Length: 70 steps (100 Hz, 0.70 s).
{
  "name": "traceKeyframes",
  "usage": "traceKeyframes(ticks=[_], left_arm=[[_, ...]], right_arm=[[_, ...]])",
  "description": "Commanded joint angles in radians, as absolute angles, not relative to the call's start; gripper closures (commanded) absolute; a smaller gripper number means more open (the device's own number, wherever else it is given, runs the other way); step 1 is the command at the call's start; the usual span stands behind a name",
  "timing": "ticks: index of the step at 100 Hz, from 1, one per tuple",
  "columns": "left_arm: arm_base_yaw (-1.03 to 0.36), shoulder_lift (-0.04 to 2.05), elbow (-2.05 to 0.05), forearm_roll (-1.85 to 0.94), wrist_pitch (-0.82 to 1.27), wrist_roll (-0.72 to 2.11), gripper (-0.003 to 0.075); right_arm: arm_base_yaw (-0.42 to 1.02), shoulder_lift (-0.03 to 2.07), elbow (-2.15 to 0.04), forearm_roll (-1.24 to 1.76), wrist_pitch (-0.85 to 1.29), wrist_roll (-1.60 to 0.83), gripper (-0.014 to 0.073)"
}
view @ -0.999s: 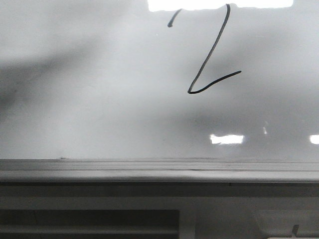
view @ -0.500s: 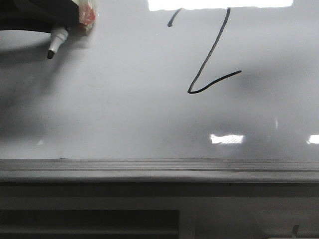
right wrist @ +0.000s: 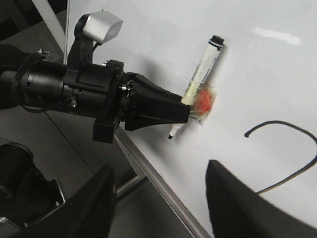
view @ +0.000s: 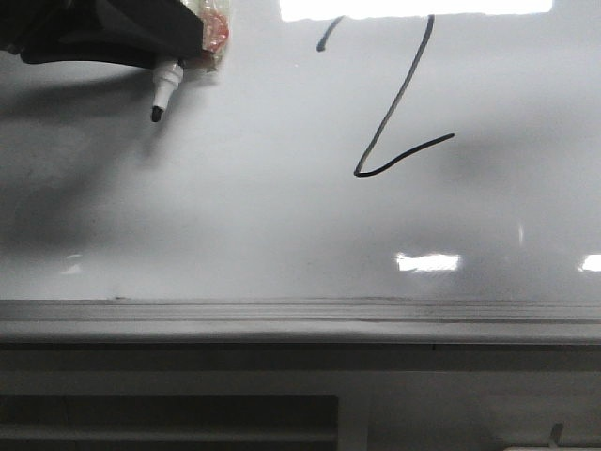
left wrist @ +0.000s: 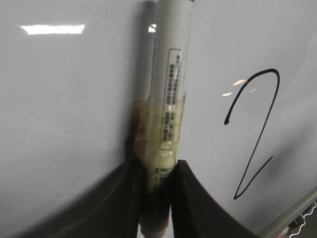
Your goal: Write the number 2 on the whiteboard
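Glossy whiteboard [view: 235, 216] fills the front view, grey tray ledge [view: 300, 319] along its 6 o'clock edge. Number 2 [view: 399, 103] sits at 1 o'clock, finished, top washed out by glare. Left gripper [view: 178, 42] at 11 o'clock clamps a marker pen [view: 164, 89], tip off the line. Right gripper [right wrist: 161, 203] spread wide, holding nothing.

1. Front view: close to the whiteboard [view: 282, 235], facing it squarely, tray ledge [view: 300, 324] low in frame.
2. Left wrist view: very near, along the marker [left wrist: 168, 99].
3. Right wrist view: farther back, oblique.
4. Shared by all: number 2 [view: 399, 103], marker.
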State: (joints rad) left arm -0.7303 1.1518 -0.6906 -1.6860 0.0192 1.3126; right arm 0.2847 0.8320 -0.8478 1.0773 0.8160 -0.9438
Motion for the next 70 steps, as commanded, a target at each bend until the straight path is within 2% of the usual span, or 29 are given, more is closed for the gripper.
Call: traceKeyframes(ticks=[1, 9, 28, 37, 59, 64, 70], left_arm=[[-0.729, 1.158, -0.715, -1.692, -0.035, 1.312, 0.071], [-0.729, 1.158, -0.715, -1.692, -0.032, 1.312, 0.0636], [-0.729, 1.156, -0.715, -1.692, -0.027, 1.312, 0.0353], [-0.729, 1.129, -0.715, -1.674, -0.027, 1.312, 0.0261], [-0.729, 0.956, -0.704, -1.519, -0.027, 1.312, 0.0258], [-0.729, 0.896, -0.698, -1.473, -0.026, 1.312, 0.027], [-0.729, 0.838, -0.688, -1.422, -0.026, 1.312, 0.03]], right_arm=[[0.281, 0.822, -0.873, 1.131, 0.785, -0.941, 0.0232], [0.281, 0.822, -0.873, 1.129, 0.779, -0.941, 0.0232], [0.281, 0.822, -0.873, 1.121, 0.766, -0.941, 0.0232], [0.281, 0.82, -0.873, 1.113, 0.764, -0.941, 0.0233], [0.257, 0.801, -0.873, 1.109, 0.755, -0.918, 0.0241], [0.243, 0.788, -0.873, 1.102, 0.735, -0.899, 0.0279], [0.223, 0.77, -0.873, 1.093, 0.709, -0.881, 0.0382]])
